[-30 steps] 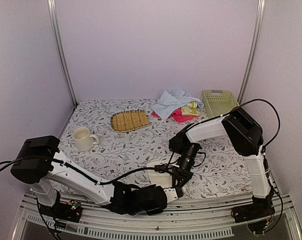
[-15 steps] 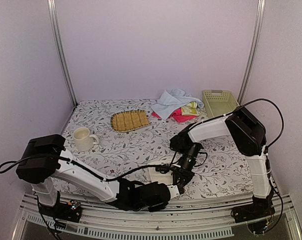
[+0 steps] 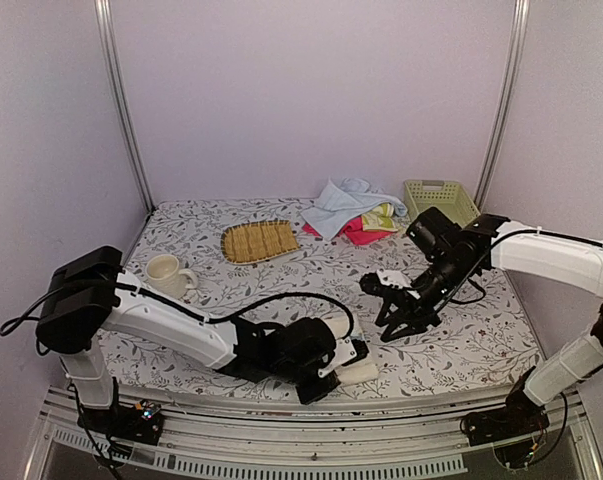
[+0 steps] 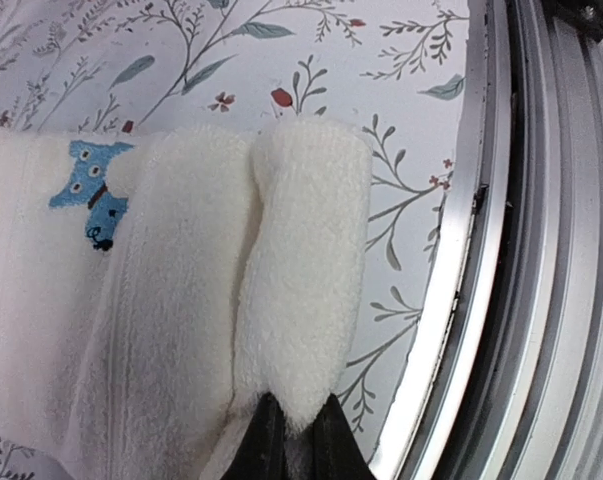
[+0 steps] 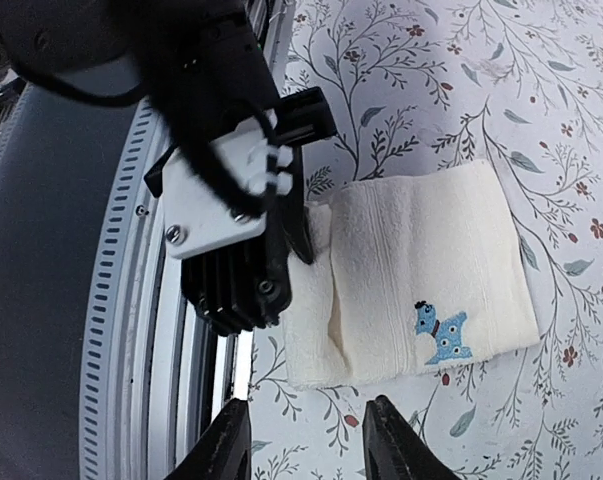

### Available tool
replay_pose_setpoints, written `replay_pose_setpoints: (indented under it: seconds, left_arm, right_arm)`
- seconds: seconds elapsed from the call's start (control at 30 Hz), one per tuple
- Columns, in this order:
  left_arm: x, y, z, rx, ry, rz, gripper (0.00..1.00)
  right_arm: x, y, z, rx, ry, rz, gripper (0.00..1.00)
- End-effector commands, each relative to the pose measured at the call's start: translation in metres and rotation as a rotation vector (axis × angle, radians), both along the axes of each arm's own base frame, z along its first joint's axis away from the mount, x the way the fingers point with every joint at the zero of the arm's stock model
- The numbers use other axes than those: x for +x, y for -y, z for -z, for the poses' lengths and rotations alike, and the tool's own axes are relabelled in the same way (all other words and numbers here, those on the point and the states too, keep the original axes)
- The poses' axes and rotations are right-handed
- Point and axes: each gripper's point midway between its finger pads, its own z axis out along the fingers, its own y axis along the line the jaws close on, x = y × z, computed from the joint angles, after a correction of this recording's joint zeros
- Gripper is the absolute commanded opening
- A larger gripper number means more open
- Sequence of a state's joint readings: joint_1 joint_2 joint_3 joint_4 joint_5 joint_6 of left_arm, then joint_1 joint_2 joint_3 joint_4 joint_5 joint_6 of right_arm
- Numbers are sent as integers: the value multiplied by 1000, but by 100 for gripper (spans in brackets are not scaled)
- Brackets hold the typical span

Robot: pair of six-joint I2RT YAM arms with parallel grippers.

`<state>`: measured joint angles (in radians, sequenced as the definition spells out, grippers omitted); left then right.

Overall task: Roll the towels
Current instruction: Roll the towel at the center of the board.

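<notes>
Mug: a cream mug [image 3: 166,277] stands at the left of the flowered table [image 3: 281,290], beyond my left arm.

Woven mat: a tan slatted mat [image 3: 259,241] lies farther back, right of the mug and well apart from both my claws.

Left claw: my left claw [image 4: 299,438] is low at the table's near edge, its two dark fingertips drawn together on a fold of towel.

Cream towel: the cream towel [image 5: 431,270] lies flat near the front of the table, just beside the metal rail [image 4: 541,250]. The end nearest the rail is turned up into a soft roll, and that roll is what my left claw pinches. The rest of the cloth spreads away from the fingertips.

Printed mark: a small blue dog [image 4: 91,190] shows on the flat part, away from the roll and clear of my fingers.

Right claw: my right claw [image 5: 311,440] hangs in the air to the right of the cream towel, apart from it. Its fingers are spread with nothing between them.

Other towels: a light blue towel [image 3: 339,203], a pink towel [image 3: 359,232] and a yellow-green towel [image 3: 381,214] sit heaped together at the far side, right of the mat.

Basket: a pale green basket [image 3: 439,203] stands just right of the heap.
</notes>
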<state>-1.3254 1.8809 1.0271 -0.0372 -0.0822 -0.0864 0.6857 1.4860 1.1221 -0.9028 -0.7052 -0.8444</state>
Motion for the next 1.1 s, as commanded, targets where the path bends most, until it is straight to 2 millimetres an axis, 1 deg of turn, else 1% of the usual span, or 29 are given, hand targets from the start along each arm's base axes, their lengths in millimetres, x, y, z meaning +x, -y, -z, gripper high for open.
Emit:
replay_pose_setpoints:
  seconds: [0.0, 0.1, 0.13, 0.17, 0.23, 0.37, 0.43, 0.5, 0.6, 0.8, 0.93, 1.0, 1.07]
  left_arm:
    - [-23, -1, 7, -26, -377, 35, 0]
    - [-24, 2, 6, -46, -568, 26, 0]
    - [-23, 2, 13, -37, -616, 11, 0]
    - [-22, 4, 15, -35, -654, 5, 0]
    - [-21, 7, 17, -31, -706, 2, 0]
    - [-15, 13, 23, -31, -787, -34, 0]
    - [-10, 12, 28, -24, -812, -64, 0]
    - [-8, 9, 33, -17, -829, -90, 0]
    - [-6, 6, 35, -14, -839, -107, 0]
    - [-3, 5, 39, -24, -846, -122, 0]
    - [-2, 5, 40, -23, -848, -120, 0]
    - [0, 6, 41, -24, -846, -121, 0]
    - [1, 6, 40, -27, -840, -120, 0]
  right_arm:
    - [22, 6, -7, 83, 232, 135, 41]
    - [13, 16, -24, 153, 339, 134, 41]
    - [8, 18, -28, 170, 365, 123, 41]
    - [5, 20, -26, 169, 374, 110, 41]
    - [-7, 18, -13, 139, 384, 72, 41]
    - [-29, 9, 28, 14, 423, -24, 41]
    - [-35, 5, 44, -40, 444, -60, 42]
    - [-39, 2, 56, -73, 460, -90, 42]
    - [-40, -3, 70, -102, 476, -109, 42]
    - [-39, -10, 92, -128, 479, -137, 43]
    - [-37, -10, 114, -180, 486, -148, 43]
    - [-36, -8, 124, -209, 483, -157, 40]
    - [-37, -8, 129, -222, 474, -163, 33]
